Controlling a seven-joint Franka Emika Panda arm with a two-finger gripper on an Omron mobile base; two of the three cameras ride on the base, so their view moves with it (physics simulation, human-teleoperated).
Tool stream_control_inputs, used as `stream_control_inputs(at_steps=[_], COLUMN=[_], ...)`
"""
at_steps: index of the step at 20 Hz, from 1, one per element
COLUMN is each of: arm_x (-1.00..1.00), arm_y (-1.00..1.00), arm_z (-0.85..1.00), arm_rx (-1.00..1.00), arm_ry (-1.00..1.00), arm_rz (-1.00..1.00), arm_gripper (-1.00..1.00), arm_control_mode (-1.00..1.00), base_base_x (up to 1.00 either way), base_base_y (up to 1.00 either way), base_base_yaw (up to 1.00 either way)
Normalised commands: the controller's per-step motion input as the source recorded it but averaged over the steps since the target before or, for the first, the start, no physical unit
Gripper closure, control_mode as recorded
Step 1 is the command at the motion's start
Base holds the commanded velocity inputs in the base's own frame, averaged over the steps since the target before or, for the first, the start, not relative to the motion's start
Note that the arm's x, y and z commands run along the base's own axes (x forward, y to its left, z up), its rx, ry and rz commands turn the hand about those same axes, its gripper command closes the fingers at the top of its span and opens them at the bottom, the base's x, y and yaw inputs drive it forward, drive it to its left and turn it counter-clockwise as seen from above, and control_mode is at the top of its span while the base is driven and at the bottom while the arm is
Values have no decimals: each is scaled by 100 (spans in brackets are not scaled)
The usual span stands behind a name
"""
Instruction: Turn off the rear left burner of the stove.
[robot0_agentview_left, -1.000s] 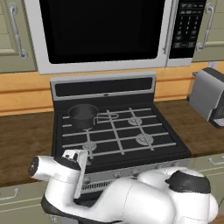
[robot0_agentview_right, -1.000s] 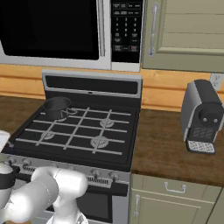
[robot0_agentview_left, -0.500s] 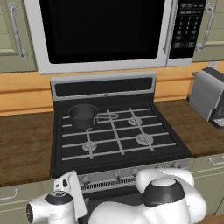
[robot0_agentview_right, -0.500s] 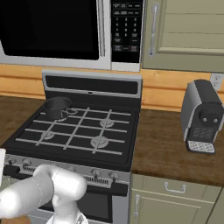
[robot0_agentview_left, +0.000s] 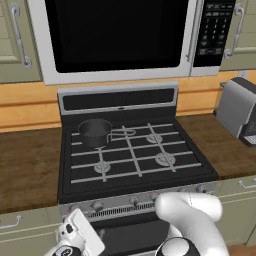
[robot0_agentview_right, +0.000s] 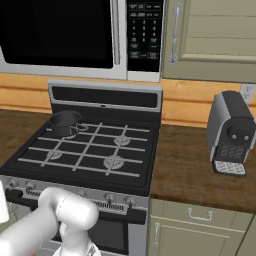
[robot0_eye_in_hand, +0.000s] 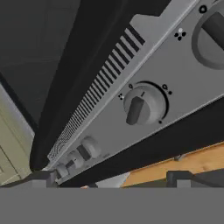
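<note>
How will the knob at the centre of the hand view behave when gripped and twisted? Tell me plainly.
The knob looks rigid and fixed to the silver strip, so it should probably rotate rather than lift off. Its smooth round rim may slip. The raised bar across it likely gives the jaws firmer purchase.

Saucepan (robot0_agentview_left: 94, 131) (dark grey), microwave (robot0_agentview_left: 120, 37), coffee machine (robot0_agentview_right: 230, 133)

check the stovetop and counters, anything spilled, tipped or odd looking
Nothing stands out. The saucepan sits upright on the stove at the rear left, grates look even, and the coffee machine stands upright on the counter.
</note>
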Motion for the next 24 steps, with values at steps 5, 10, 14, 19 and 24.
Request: stream_control_inputs(at_steps=[5,10,14,19,24], arm_x=[11,42,44,10,16], arm_y=[-10,-13,-30,-14,-2], arm_z=[-4,0,0,-7,-7], arm_rx=[-8,0,0,0,0], arm_ry=[-3,0,0,0,0], arm_rz=[17,8,12,16,17], arm_gripper=[-100,-100,-100,-100,-100], arm_control_mode=[-100,-100,-100,-100,-100], base_base_x=[0,0,0,0,0], base_base_y=[0,0,0,0,0], base_base_yaw=[0,0,0,0,0])
